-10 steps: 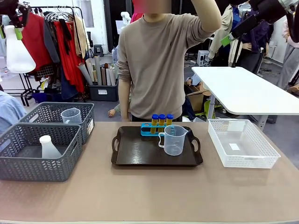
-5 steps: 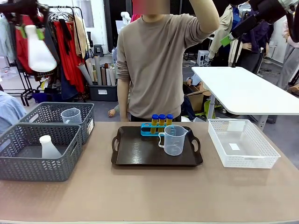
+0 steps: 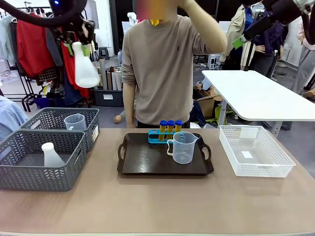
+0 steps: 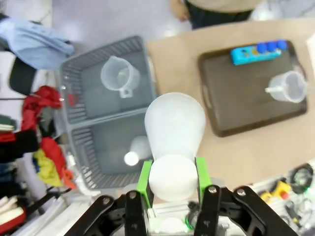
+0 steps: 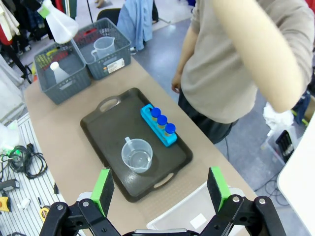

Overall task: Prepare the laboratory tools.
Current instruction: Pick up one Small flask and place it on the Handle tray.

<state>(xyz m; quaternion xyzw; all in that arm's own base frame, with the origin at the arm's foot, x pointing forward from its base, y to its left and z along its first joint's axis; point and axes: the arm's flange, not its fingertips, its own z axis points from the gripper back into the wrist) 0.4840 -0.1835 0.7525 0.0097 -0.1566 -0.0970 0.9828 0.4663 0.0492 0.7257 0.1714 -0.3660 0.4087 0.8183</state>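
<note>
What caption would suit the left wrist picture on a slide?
Left gripper clamps a white conical flask by its neck, high above two grey baskets and a dark tray.

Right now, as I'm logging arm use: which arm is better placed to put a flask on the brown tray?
Left, probably. The left gripper is clamped on a white flask in the air, up and left of the tray. The right gripper stands open and empty.

Grey baskets (image 3: pixel 39 173) at left; brown tray (image 3: pixel 145 162) central; white basket (image 3: pixel 276 170) (right).
</note>
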